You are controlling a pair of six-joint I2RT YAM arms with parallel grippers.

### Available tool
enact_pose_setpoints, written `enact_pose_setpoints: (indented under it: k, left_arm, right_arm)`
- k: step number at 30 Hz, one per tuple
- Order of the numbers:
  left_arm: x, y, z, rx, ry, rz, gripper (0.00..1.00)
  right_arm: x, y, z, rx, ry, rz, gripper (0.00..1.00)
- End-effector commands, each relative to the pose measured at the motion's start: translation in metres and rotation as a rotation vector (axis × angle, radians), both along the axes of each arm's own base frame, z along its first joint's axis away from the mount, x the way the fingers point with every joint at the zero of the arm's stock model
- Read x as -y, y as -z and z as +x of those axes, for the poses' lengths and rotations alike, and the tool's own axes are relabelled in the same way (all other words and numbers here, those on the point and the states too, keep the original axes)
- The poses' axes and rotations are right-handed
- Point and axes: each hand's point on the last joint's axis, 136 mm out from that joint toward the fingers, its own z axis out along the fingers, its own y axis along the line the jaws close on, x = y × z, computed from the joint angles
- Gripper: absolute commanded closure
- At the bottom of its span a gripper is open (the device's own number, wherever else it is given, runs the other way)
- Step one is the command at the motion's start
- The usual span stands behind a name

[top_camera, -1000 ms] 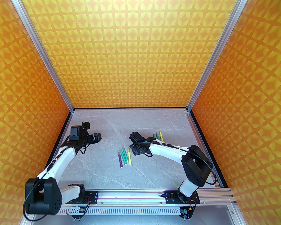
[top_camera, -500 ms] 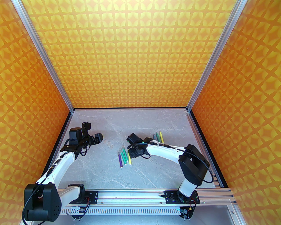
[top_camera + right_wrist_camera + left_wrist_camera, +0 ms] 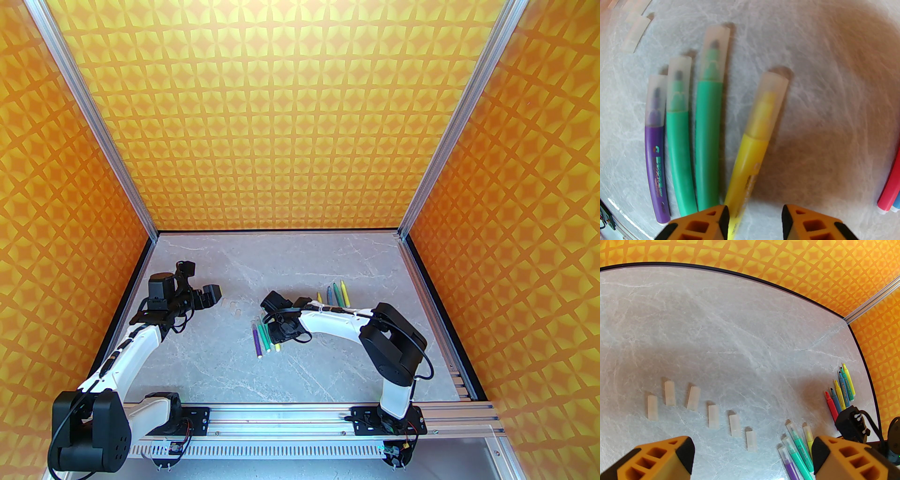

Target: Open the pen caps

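Note:
Four capped pens lie side by side: purple [image 3: 655, 168], two green [image 3: 679, 152] and yellow [image 3: 747, 168]. Each wears a translucent whitish pen cap, such as the yellow pen's cap [image 3: 772, 96]. My right gripper [image 3: 754, 221] hovers open just above the yellow pen's rear end, which runs close along the inside of its left finger [image 3: 710, 222]. From above, the right gripper [image 3: 277, 333] covers most of that pen. Several loose pen caps [image 3: 693, 398] lie in a row ahead of my open, empty left gripper [image 3: 752, 458], which is also seen from above [image 3: 208, 296].
Several uncapped markers [image 3: 335, 294], among them red [image 3: 831, 407], blue and yellow, lie in a fan to the right of the right wrist. The marble table [image 3: 281, 262] ends at patterned orange walls, and an aluminium rail [image 3: 281, 415] runs along its near edge.
The right arm has swung left and nearer, over the capped pens, hiding most of the yellow one and uncovering more uncapped markers. The left arm shifted slightly, then stayed put.

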Motion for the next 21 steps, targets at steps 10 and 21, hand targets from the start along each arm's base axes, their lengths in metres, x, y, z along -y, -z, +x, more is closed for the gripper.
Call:
enact_pose_setpoints:
  k: [10,21]
  left_arm:
    - [0.009,0.004,-0.001,-0.002,0.041,-0.026,0.13]
    - [0.011,0.003,-0.002,0.004,0.046,-0.033,0.13]
  right_arm:
    - [0.001,0.019,0.005,-0.021,0.033,-0.053,0.62]
    - [0.019,0.039,0.013,-0.013,0.035,-0.21,0.71]
